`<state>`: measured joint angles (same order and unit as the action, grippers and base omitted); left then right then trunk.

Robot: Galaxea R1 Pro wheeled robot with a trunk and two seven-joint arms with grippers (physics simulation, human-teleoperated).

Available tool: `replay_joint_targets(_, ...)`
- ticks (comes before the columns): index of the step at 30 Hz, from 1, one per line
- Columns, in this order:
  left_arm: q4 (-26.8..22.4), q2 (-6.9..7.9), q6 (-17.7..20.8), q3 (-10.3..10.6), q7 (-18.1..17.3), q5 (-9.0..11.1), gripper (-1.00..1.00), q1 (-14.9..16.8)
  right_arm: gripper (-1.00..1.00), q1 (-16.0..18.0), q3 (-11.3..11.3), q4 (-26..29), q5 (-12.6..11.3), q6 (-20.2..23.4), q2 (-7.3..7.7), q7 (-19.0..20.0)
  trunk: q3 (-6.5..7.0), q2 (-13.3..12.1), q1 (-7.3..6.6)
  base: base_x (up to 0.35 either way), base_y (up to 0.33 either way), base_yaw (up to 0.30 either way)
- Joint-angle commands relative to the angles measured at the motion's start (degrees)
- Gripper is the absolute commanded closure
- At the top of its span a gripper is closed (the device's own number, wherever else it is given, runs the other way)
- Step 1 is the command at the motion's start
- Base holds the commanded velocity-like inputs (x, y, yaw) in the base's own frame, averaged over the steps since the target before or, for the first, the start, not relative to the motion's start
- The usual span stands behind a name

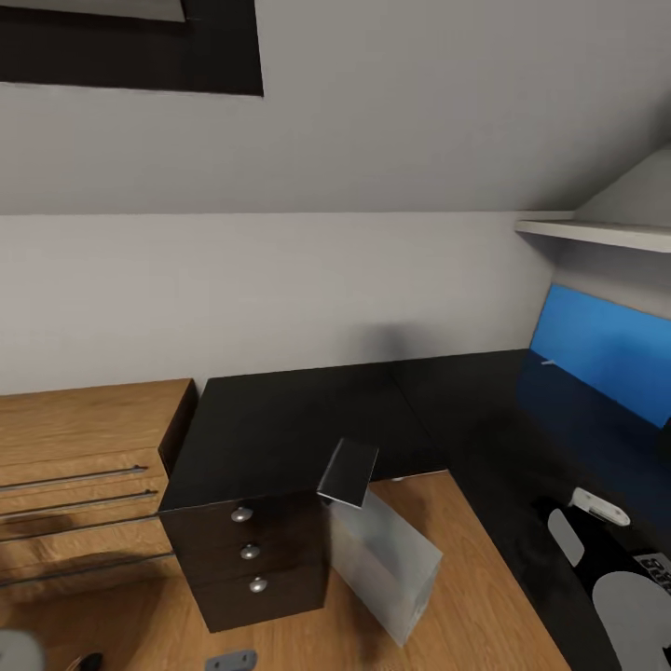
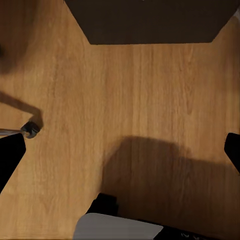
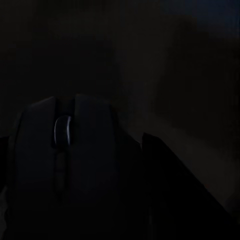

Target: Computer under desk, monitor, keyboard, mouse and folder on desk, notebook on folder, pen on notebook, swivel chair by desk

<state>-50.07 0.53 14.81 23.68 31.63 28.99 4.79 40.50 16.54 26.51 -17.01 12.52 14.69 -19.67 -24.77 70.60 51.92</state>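
Right wrist view showed the dark mouse [image 3: 65,150], grey scroll wheel up, close against the right end effector [image 3: 125,200] on the black table [image 3: 165,60]; whether its fingers pinched it I cannot tell.

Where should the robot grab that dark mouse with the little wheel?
Probably by its two long sides, coming down from above. The mouse lies flat on the dark desk with its scroll wheel facing up, and its rounded hump would likely slip from an end-on pinch.
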Motion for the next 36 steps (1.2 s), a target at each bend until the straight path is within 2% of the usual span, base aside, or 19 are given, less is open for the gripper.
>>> replay_joint_targets(1,-0.1,0.0,0.2,0.2,0.5,0.3,-1.0,0.0,1.0,0.0,0.0,0.1,-0.7,0.1,0.03,-0.2,-0.07,0.0,0.0,0.0,-0.008,-0.004)
replay_joint_targets(17,0.9,-0.35,0.2,0.3,0.4,0.3,-1.0,0.0,1.0,0.0,-0.2,-0.4,-0.3,-1.0,0.15,-0.2,-0.07,0.0,0.0,0.025,-0.12,0.0)
replay_joint_targets(21,0.9,-0.36,0.2,0.3,0.4,0.3,-1.0,0.0,1.0,0.0,-0.4,-0.6,-0.3,-1.5,0.17,-2.4,-0.07,0.0,0.0,0.0,-0.022,0.0)
replay_joint_targets(24,0.9,-0.36,0.2,0.3,0.4,0.3,-1.0,0.0,1.0,0.0,-0.4,-0.6,0.4,-2.7,0.17,-4.2,-0.07,0.0,0.0,0.0,-0.005,0.0)
replay_joint_targets(27,0.9,-0.36,0.2,0.3,0.4,0.3,-1.0,0.0,1.0,0.0,-0.4,-0.7,2.2,-3.5,0.16,-5.2,-0.07,0.0,0.0,0.0,-0.001,0.0)
replay_joint_targets(36,0.9,-0.36,0.1,0.3,0.4,0.3,-1.0,0.0,1.0,0.0,-0.4,-3.8,2.9,-3.6,0.44,-6.1,-0.07,0.0,0.0,0.093,-0.09,0.0)
